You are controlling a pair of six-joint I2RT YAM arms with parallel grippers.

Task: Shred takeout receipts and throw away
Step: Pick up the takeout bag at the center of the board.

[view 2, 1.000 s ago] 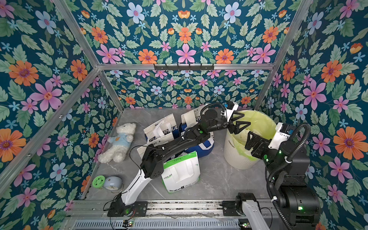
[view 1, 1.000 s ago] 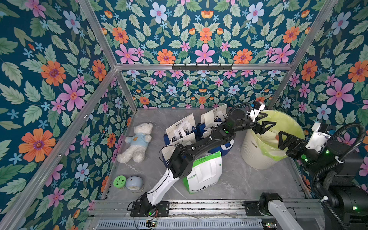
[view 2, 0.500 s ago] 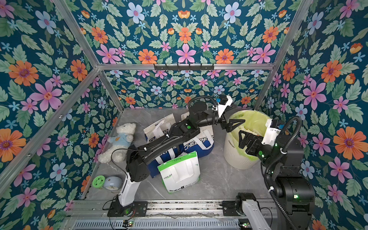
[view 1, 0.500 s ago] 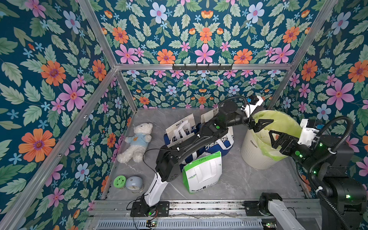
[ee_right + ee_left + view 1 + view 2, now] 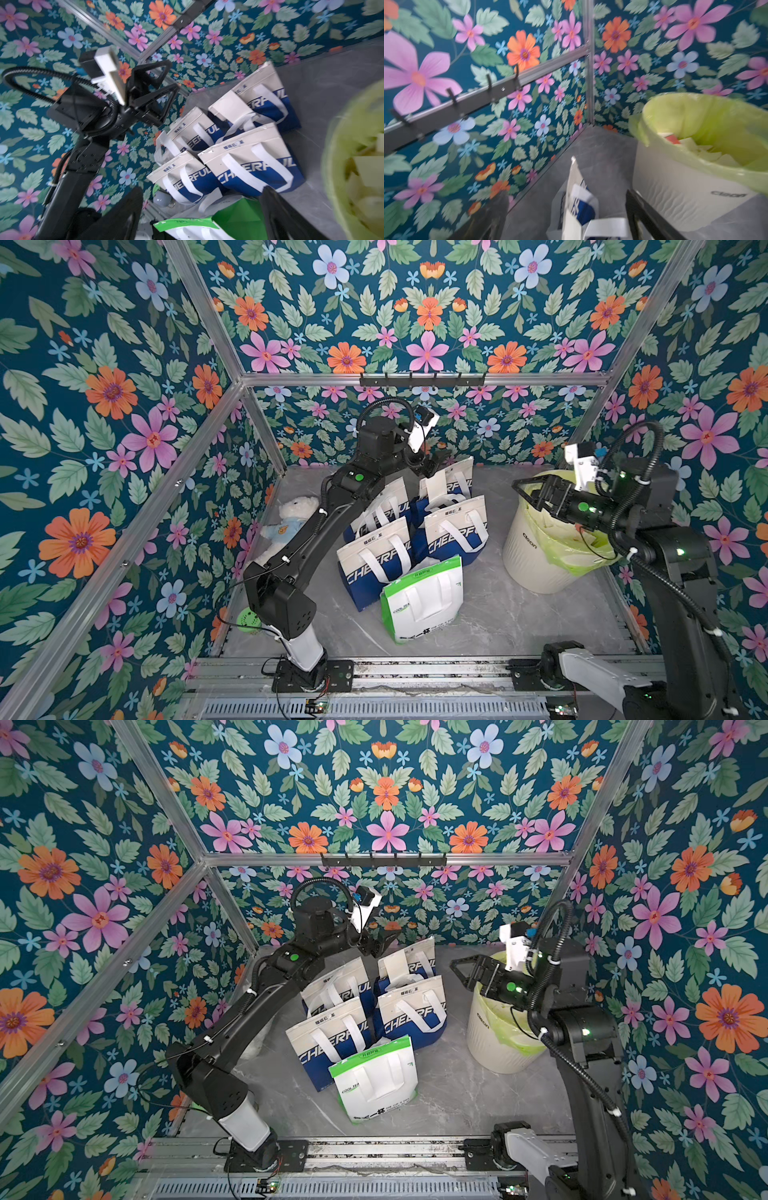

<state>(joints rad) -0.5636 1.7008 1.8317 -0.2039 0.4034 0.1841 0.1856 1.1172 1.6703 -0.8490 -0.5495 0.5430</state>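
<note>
My left gripper (image 5: 437, 461) hangs open and empty above the back row of white-and-blue bags (image 5: 382, 560); it also shows in the right wrist view as the left gripper (image 5: 174, 74). A plain white sheet, a takeout receipt (image 5: 433, 489), lies against the back right bag's face and shows again as the receipt (image 5: 226, 107). My right gripper (image 5: 524, 494) stands open and empty over the left rim of the white bin (image 5: 536, 547) with a green liner. Torn paper pieces (image 5: 695, 150) lie inside the bin. In its own wrist view my left gripper (image 5: 569, 225) straddles a bag top.
A white-and-green bag (image 5: 419, 597) stands in front of the blue ones, under my right gripper (image 5: 201, 225) in its wrist view. A teddy bear (image 5: 286, 522) sits by the left wall, with a small green round thing (image 5: 249, 619) nearer the front. A hook rail (image 5: 422, 379) runs along the back wall.
My left gripper swung away from the bin's rim, left and back, to above the back bags. The right gripper moved left and farther back to the bin's left rim.
</note>
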